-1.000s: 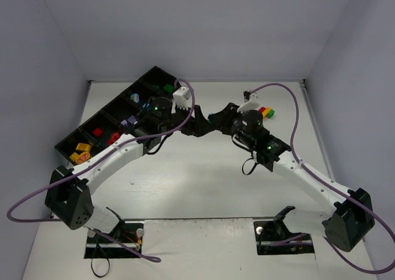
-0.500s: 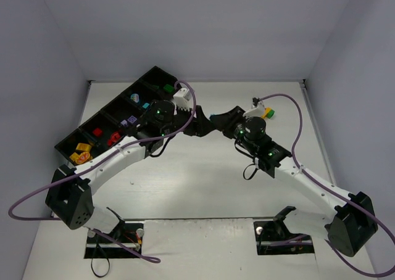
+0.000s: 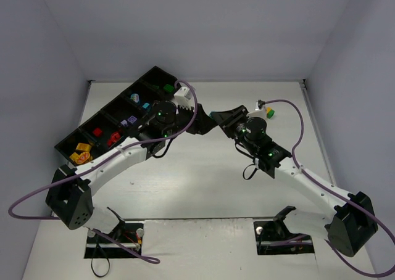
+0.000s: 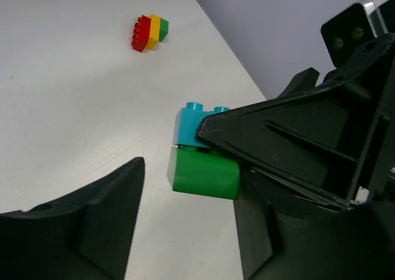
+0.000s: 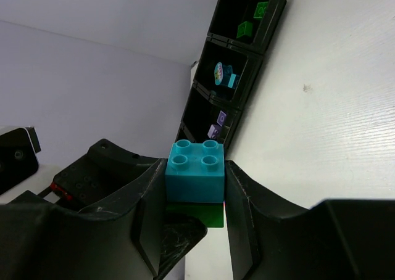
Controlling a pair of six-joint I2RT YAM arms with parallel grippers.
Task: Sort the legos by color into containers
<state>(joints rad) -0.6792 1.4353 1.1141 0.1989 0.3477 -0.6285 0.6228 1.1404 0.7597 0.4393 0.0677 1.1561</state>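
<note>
My right gripper [image 5: 194,181] is shut on a teal brick [image 5: 194,172] with a green brick [image 5: 197,213] stuck under it, held above the table at mid-back [image 3: 213,114]. My left gripper [image 4: 188,200] is open, its jaws on either side of the green brick [image 4: 203,174], which is close to the right-hand jaw. The teal brick [image 4: 188,127] sits above it. A red-yellow-green stack [image 4: 150,32] lies on the table, partly hidden in the top view [image 3: 269,112]. The black tray [image 3: 107,110] at the left holds yellow-orange, red, lilac, teal and green bricks in separate compartments.
The tray's far compartments show in the right wrist view [image 5: 234,42], with green, teal and lilac bricks inside. Purple cables loop over both arms. Grey walls close in the table on three sides.
My right gripper has stayed about where it was with the teal and green bricks. My left gripper has shifted a little right and toward the back.
</note>
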